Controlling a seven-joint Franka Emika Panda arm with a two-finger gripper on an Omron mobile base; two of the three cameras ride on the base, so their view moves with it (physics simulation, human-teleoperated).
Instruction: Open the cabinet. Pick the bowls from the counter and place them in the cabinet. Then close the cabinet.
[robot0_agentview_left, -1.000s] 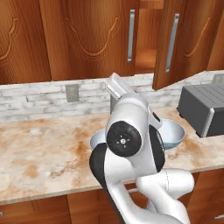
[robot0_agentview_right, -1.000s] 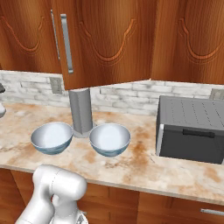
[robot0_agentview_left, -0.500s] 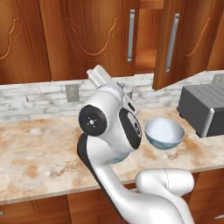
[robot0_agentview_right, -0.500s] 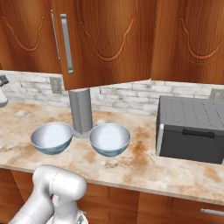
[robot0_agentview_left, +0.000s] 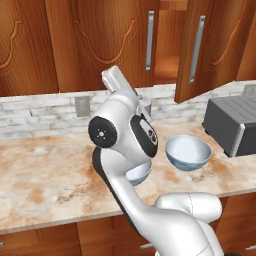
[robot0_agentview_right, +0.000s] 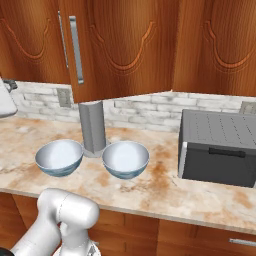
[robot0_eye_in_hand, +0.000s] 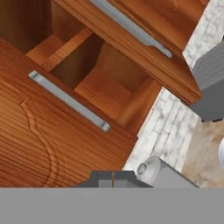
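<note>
The cabinet (robot0_agentview_left: 110, 40) has its right door (robot0_agentview_left: 210, 45) swung open and its left door closed, showing a wooden shelf (robot0_eye_in_hand: 57, 48) inside. Two glossy bowls stand on the counter (robot0_agentview_left: 45, 175): one (robot0_agentview_left: 187, 152) in plain sight, the other (robot0_agentview_left: 138, 175) mostly hidden behind my arm. The right base view has both bowls (robot0_agentview_right: 59, 157) (robot0_agentview_right: 126, 159) side by side. My gripper (robot0_eye_in_hand: 113, 178) is shut and empty, raised above the counter in front of the closed left door, below its bar handle (robot0_eye_in_hand: 70, 100). In the left base view the gripper (robot0_agentview_left: 112, 75) points up and left.
A grey upright cylinder (robot0_agentview_right: 92, 127) stands against the backsplash behind the bowls. A dark grey appliance (robot0_agentview_right: 217, 147) sits on the counter to the right. The open door (robot0_agentview_right: 115, 45) juts out over the cylinder. Low drawers run under the counter edge.
My arm has swung left across the counter, uncovering the right bowl in the left base view. The hand has come up toward the closed left door. The jaws stay shut.
</note>
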